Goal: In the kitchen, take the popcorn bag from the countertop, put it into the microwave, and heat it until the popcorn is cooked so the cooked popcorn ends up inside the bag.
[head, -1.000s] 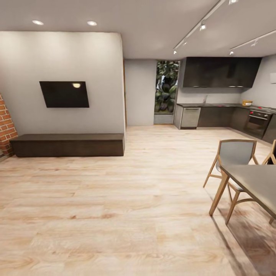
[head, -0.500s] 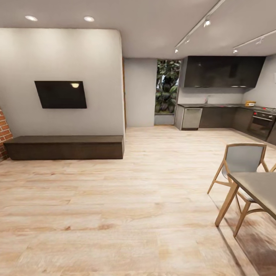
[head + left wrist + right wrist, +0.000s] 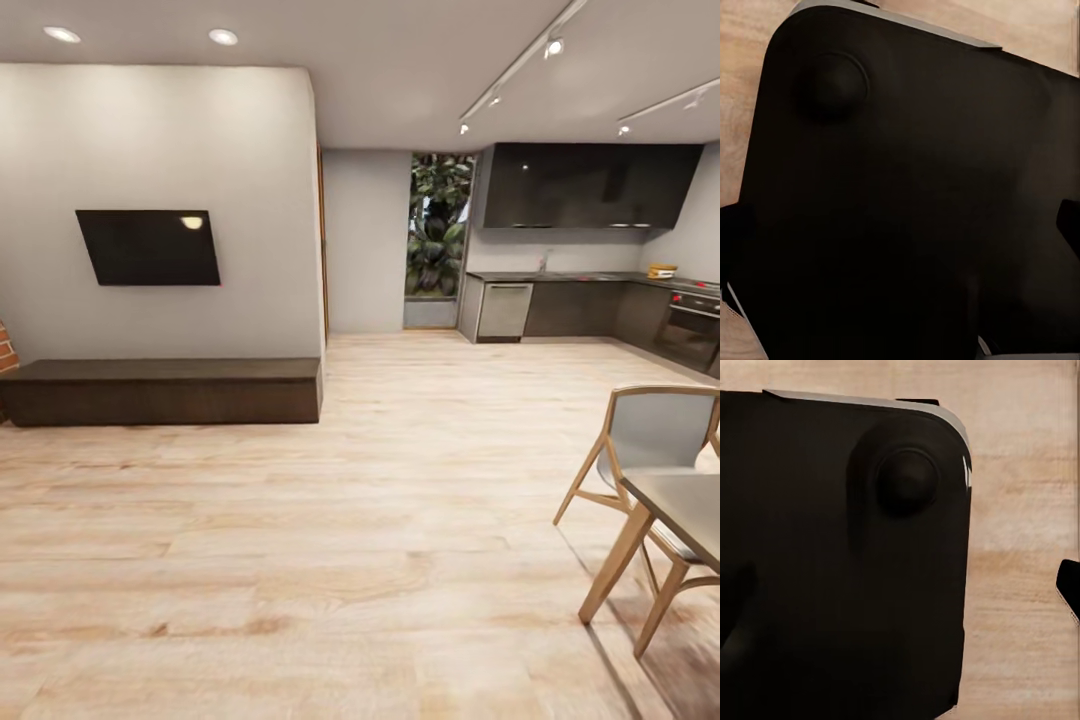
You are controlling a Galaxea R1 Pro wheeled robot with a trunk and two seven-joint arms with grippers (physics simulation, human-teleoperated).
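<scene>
The kitchen lies far ahead at the back right of the head view, where a dark countertop runs along the wall under black cabinets. The popcorn bag, the popcorn and the microwave are out of view or too small to tell. A small yellowish thing sits on the counter's far right. In the left wrist view my left gripper hangs open over my black base, fingertips at the frame's edges. In the right wrist view my right gripper is open too, over the base and the wood floor.
A grey dining table and a wooden chair stand close on the right. A low dark bench lines the left wall under a TV. Wide wood floor leads to the kitchen, past a steel dishwasher and an oven.
The whole head view has shifted: the camera has rolled forward across the floor, so the bench and TV slid left and the chair and table slid right and down.
</scene>
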